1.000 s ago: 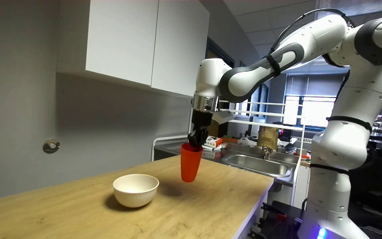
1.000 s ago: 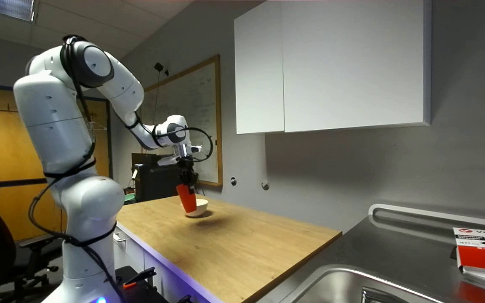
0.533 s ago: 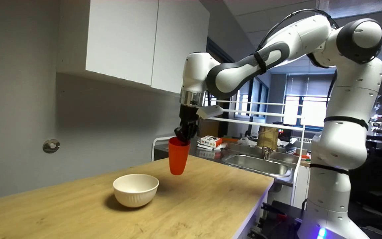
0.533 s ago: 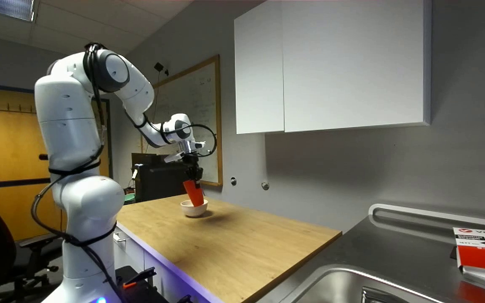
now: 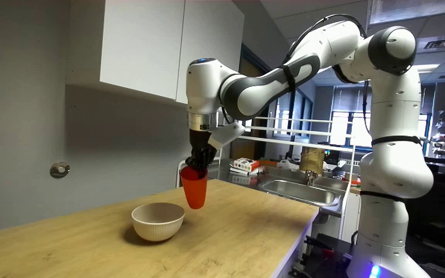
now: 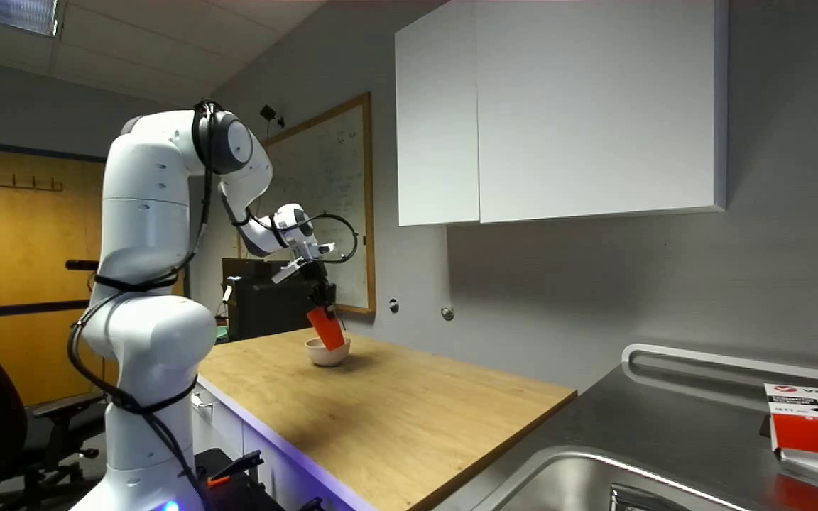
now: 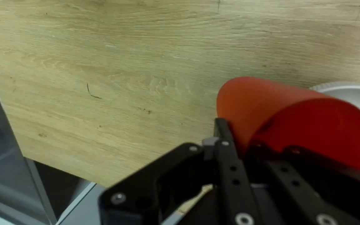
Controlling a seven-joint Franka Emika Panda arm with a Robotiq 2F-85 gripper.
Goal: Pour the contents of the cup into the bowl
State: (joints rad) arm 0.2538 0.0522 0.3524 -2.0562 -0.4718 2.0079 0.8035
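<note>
The red-orange cup (image 5: 195, 193) hangs above the table, gripped at its rim and slightly tilted. It also shows in an exterior view (image 6: 326, 331) and the wrist view (image 7: 327, 125). My gripper (image 5: 198, 166) is shut on the cup wall, one finger outside and one inside the mouth, as the wrist view (image 7: 241, 140) shows. The cup's contents cannot be made out. The white bowl (image 5: 157, 228) stands upright on the table, close beside the cup. In an exterior view the bowl (image 6: 322, 358) is partly behind the cup. In the wrist view the bowl (image 7: 358, 93) is mostly hidden by it.
The wooden table (image 5: 91, 258) carries the bowl. A wall cabinet (image 5: 141, 46) hangs above the table's back side. A sink (image 5: 303, 191) and a box (image 5: 245, 165) are beyond the table's end. A grey wall (image 5: 21, 116) runs along the back.
The gripper has carried the cup left toward the bowl in an exterior view, rising a little and then dipping. The hand has also turned slightly. The bowl has stayed in place and is now shaded.
</note>
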